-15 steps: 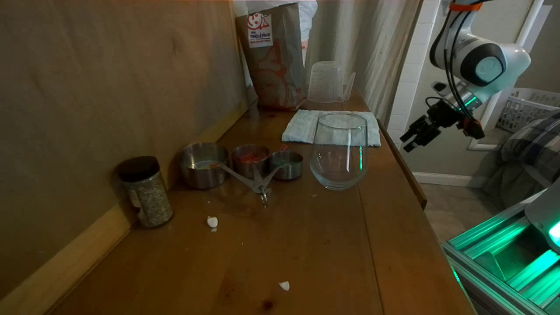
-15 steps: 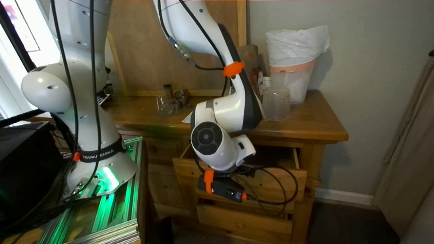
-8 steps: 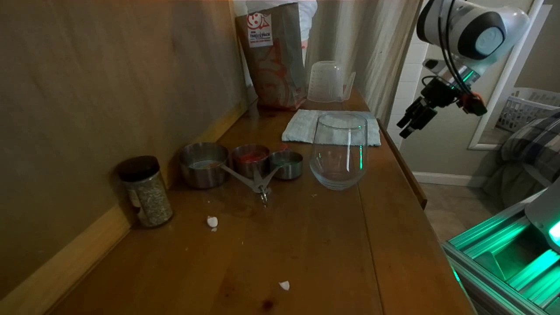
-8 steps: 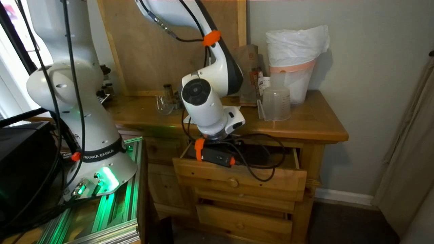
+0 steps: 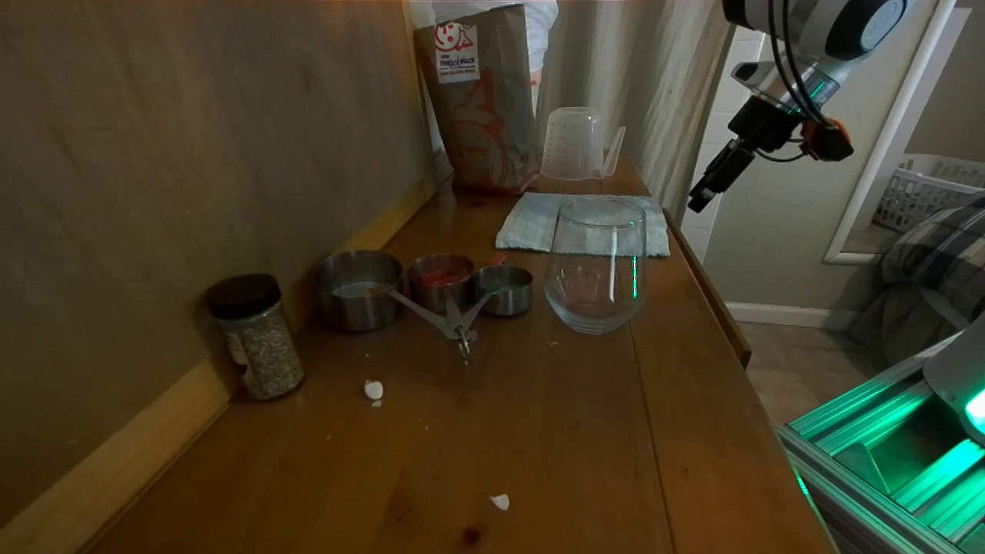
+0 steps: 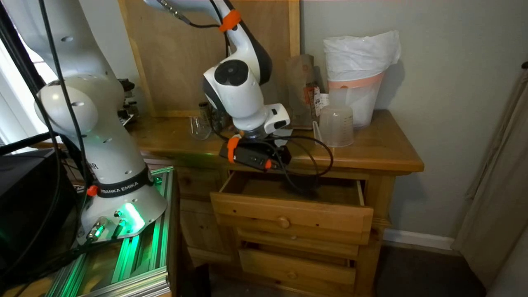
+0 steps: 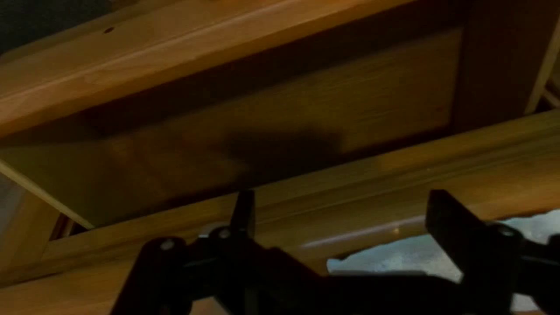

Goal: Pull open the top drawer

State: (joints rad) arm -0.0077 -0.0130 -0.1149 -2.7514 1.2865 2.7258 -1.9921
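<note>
The wooden top drawer (image 6: 291, 214) with a round knob (image 6: 283, 222) is pulled out of the dresser. In the wrist view I look down into it; its floor (image 7: 280, 109) is bare and its front rail (image 7: 197, 39) lies at the top. My gripper (image 7: 341, 197) is open and empty, its fingers wide apart above the dresser's edge behind the drawer opening. In an exterior view the gripper (image 5: 702, 201) points down beside the tabletop's edge, touching nothing. In the other view its fingers are hidden behind the wrist and cables.
A lower drawer (image 6: 297, 274) stands partly open. On the dresser top are a glass (image 5: 596, 285), a pale cloth (image 5: 531, 219), metal measuring cups (image 5: 360, 296), a spice jar (image 5: 258, 338), a plastic pitcher (image 6: 336, 126), a paper bag (image 6: 300, 95) and a bin (image 6: 359, 99).
My arm has risen and moved back from in front of the top drawer to above it, near the tabletop's edge. The gripper has turned. The drawer has stayed open, unmoved.
</note>
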